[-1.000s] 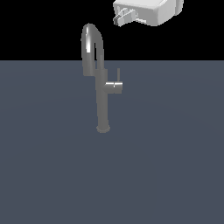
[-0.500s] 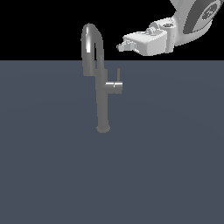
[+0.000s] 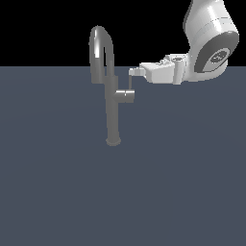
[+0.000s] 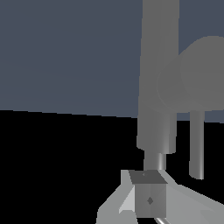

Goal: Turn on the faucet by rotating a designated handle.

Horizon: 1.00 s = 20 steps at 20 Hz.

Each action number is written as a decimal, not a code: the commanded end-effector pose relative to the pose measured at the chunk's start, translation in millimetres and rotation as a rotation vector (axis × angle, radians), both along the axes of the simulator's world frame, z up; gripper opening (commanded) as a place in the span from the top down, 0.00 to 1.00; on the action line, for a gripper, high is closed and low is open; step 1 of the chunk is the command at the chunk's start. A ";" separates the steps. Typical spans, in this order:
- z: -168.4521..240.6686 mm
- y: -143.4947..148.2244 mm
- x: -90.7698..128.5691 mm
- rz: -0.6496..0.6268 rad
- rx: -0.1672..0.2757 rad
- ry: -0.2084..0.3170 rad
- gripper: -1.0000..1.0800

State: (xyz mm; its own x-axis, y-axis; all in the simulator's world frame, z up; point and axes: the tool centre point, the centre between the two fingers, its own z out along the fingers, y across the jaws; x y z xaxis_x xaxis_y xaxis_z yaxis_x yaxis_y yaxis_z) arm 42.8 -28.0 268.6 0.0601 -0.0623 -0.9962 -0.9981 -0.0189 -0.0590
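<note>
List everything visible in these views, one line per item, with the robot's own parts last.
faucet: one, grey brushed metal, upright on the floor, left of centre in the exterior view, gooseneck spout arching above the column.
handle: one, grey, short stub jutting from the column toward the exterior view's right, with a thin lever rod rising from its end.
floor: one, flat dark blue-grey surface, filling the lower part of the exterior view under a black backdrop.
robot arm: one, white with a dark grey joint cap, at the exterior view's upper right.
gripper: one, white and light grey, pointing at the top of the lever rod; open or shut cannot be told.
</note>
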 end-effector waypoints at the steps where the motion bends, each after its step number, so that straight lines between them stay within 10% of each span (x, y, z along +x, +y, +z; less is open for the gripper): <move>1: -8.7 1.0 2.4 -0.028 0.029 0.026 1.00; 20: -11.8 4.4 -14.7 -0.062 0.064 0.059 1.00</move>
